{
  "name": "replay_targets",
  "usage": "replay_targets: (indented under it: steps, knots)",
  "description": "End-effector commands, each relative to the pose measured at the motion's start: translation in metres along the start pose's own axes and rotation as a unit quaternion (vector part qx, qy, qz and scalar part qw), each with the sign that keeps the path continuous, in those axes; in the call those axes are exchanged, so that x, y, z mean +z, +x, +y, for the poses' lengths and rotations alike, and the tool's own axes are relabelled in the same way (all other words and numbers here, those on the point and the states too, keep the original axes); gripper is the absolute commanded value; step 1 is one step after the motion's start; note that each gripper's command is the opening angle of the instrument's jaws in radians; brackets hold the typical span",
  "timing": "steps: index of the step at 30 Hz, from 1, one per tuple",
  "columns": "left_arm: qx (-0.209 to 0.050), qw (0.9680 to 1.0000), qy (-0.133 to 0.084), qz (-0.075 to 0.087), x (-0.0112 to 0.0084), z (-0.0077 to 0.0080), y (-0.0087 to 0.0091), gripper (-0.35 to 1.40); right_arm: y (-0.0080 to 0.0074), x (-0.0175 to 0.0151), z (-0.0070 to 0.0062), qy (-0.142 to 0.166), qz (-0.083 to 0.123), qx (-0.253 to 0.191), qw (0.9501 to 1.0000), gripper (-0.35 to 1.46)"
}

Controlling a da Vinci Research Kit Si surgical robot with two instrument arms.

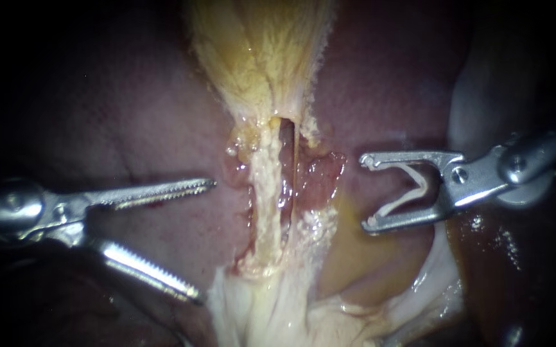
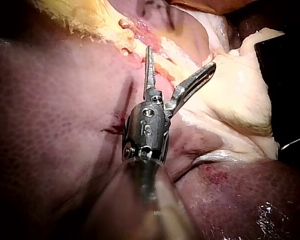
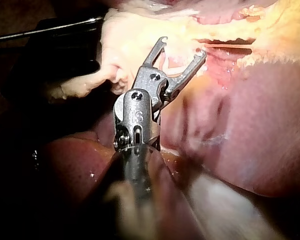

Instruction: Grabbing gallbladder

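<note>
The yellowish gallbladder (image 1: 259,51) hangs at the top centre and narrows into a pale, stringy tube (image 1: 264,193) with a thinner strand (image 1: 295,168) beside it. My left instrument (image 1: 204,241) comes in from the left, its serrated jaws open wide, just left of the tube and touching nothing. In the left wrist view the left instrument (image 2: 181,57) is open over the pale strand. My right instrument (image 1: 366,193) stands right of the tube. Its hooked jaws are wide apart and hold a white V-shaped clip (image 1: 413,189). The right wrist view shows the right instrument (image 3: 184,46) near pale tissue.
Dark red liver (image 1: 130,115) surrounds the gallbladder on both sides. White fatty tissue (image 1: 271,315) spreads below the tube. A yellowish wet fold (image 1: 361,263) lies under the right instrument. Raw pink tissue (image 1: 320,177) lies between the tube and the right jaws.
</note>
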Motion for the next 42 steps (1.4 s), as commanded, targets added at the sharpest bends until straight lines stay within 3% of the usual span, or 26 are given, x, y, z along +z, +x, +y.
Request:
replay_targets:
  steps: [1,14,20,24,28,36,42]
  knots:
    - [0.000,1.0000,0.000,0.000,0.0000,0.0000,0.0000,1.09,0.0000,0.0000,0.0000,0.000,0.000,0.000,1.0000,0.50]
    - [-0.012,0.9998,-0.014,0.000,0.0010,0.0022,0.0004,1.06,0.0000,0.0000,0.0000,0.000,0.000,0.000,1.0000,0.50]
    - [-0.035,0.9987,-0.037,0.000,0.0024,0.0036,0.0004,0.99,0.0000,0.0000,0.0000,0.000,0.000,0.000,1.0000,0.50]
    - [-0.049,0.9967,-0.064,0.000,0.0036,0.0051,0.0003,0.96,0.0000,0.0000,0.0000,0.000,0.000,0.000,1.0000,0.50]
    - [-0.054,0.9956,-0.077,0.000,0.0044,0.0066,0.0006,0.93,0.0001,0.0000,0.0000,0.000,0.000,0.000,1.0000,0.50]
    - [-0.075,0.9910,-0.111,0.005,0.0045,0.0085,0.0013,0.84,0.0001,0.0001,0.0000,0.000,0.000,0.000,1.0000,0.50]
    - [-0.084,0.9890,-0.121,0.007,0.0045,0.0096,0.0017,0.79,0.0001,0.0001,0.0000,0.000,0.000,0.000,1.0000,0.50]
